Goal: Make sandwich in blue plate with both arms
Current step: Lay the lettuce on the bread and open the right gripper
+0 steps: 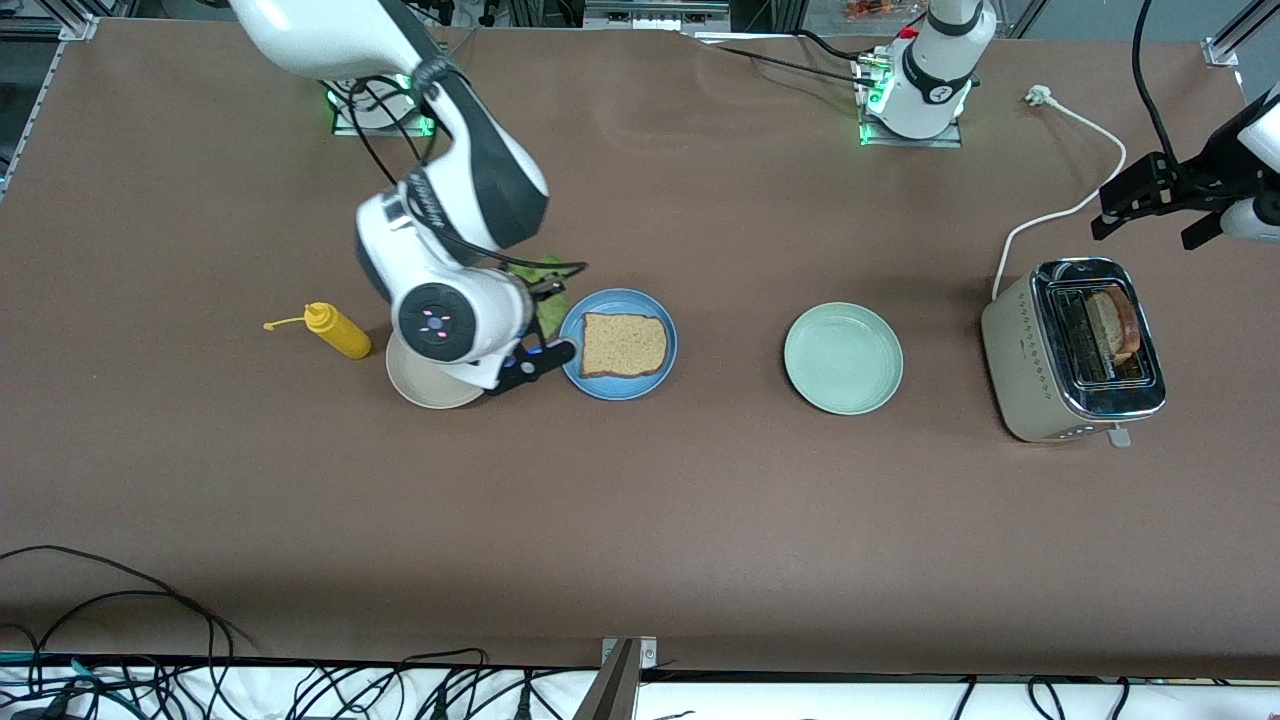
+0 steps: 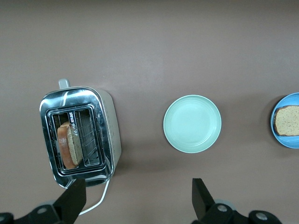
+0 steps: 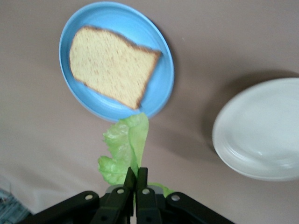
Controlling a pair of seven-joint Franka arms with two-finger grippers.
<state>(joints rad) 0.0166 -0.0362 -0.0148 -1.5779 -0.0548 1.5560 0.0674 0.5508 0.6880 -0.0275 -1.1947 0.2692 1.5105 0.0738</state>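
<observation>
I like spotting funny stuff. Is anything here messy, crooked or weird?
Nothing is spilled or broken. One slice leans slanted in the toaster. The right pincer dangles a lettuce leaf beside the blue plate, which holds one toast. The left pincer is open.

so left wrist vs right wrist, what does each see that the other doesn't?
Left wrist only: toaster with one slice in a slot, green plate, and the open left pincer over the table between them.
Right wrist only: right pincer shut on lettuce, held beside the blue plate, plus a white plate.
Both: blue plate with toast on it.
</observation>
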